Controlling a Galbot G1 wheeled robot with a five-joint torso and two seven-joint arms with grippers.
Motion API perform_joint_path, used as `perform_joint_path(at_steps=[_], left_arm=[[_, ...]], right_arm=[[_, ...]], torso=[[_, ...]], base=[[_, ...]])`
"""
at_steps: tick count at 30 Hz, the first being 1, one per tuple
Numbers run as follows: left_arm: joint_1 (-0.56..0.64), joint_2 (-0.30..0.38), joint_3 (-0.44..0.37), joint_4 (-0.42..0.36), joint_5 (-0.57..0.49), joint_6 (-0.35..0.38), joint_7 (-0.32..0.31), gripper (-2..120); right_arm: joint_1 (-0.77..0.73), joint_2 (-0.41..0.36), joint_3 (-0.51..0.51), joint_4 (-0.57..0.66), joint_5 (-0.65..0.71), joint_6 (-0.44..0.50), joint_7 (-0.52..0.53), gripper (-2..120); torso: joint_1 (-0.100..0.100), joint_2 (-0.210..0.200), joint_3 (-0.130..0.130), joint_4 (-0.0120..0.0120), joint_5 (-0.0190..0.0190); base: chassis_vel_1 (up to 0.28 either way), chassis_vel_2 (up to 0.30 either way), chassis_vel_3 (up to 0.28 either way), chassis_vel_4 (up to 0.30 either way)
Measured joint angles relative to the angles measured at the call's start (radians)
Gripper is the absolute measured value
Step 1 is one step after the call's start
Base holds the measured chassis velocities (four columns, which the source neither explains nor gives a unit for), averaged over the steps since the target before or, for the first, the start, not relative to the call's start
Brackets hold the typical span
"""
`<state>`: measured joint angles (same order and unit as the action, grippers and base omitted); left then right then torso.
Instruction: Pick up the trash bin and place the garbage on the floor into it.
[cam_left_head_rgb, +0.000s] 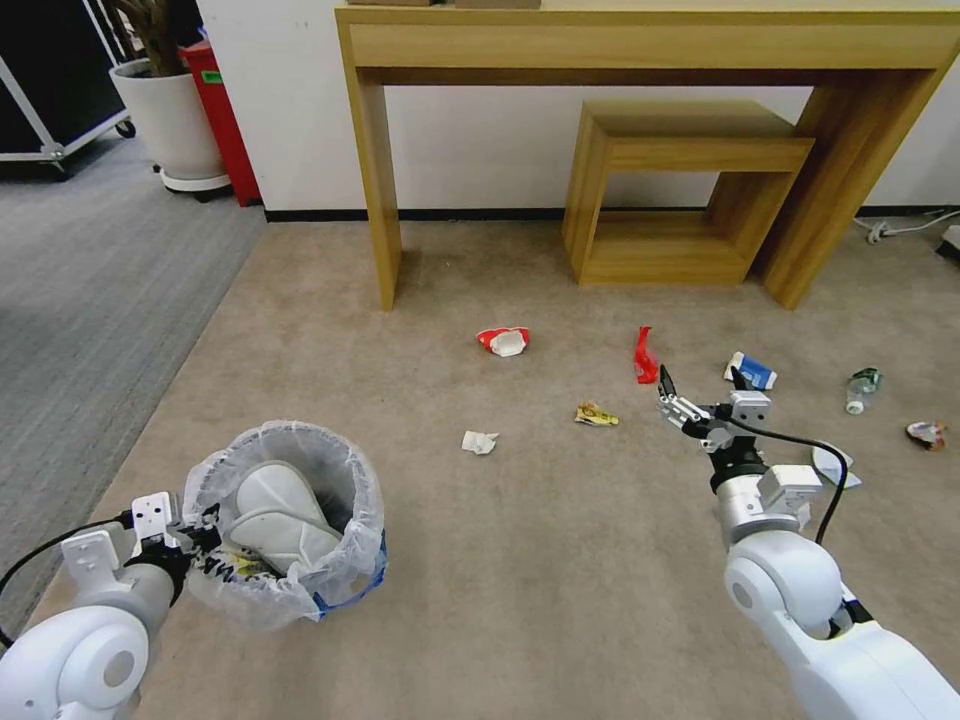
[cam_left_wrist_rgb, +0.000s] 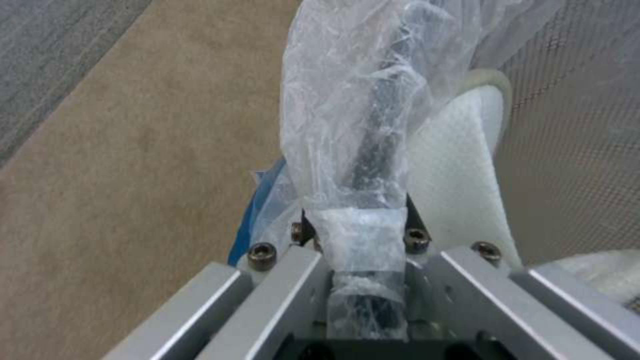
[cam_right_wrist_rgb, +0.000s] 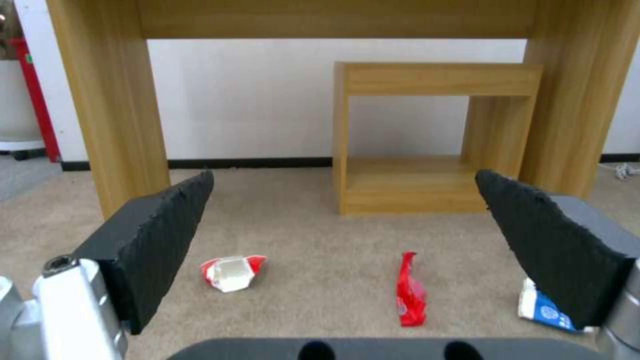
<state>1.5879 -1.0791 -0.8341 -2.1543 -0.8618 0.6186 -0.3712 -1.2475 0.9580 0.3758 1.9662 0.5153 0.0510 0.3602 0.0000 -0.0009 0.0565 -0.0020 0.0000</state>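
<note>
Left tool (cam_left_head_rgb: 195, 530) pinching the bagged rim of the trash bin (cam_left_head_rgb: 300, 580), low on the left with a white slipper (cam_left_head_rgb: 280, 515) inside. Right tool (cam_left_head_rgb: 700, 395) spread wide above carpet, near red wrapper (cam_left_head_rgb: 645, 357), crushed cup (cam_left_head_rgb: 505, 341), blue-white carton (cam_left_head_rgb: 752, 370).

My left arm is bent low at my left side. My left gripper (cam_left_head_rgb: 195, 535) is closed tight on the rim of the trash bin (cam_left_head_rgb: 300, 590) and holds it a bit tipped. My right arm reaches out in front of me, above the floor. My right gripper (cam_left_head_rgb: 700, 390) points forward, and its two black pads (cam_right_wrist_rgb: 160, 240) are spread wide apart with nothing between them.
</note>
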Motion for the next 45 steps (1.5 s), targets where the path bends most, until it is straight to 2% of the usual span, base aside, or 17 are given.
perform_joint_path(at_steps=[45], left_arm=[[-0.024,0.001,0.008,0.025,-0.004,-0.003,-0.006,1]], right_arm=[[0.035,0.005,-0.037,-0.042,-0.008,0.02,-0.003,100]], torso=[[0.0,0.0,0.0,-0.0001,0.0001]], base=[[-0.129,0.127,0.125,-0.127]])
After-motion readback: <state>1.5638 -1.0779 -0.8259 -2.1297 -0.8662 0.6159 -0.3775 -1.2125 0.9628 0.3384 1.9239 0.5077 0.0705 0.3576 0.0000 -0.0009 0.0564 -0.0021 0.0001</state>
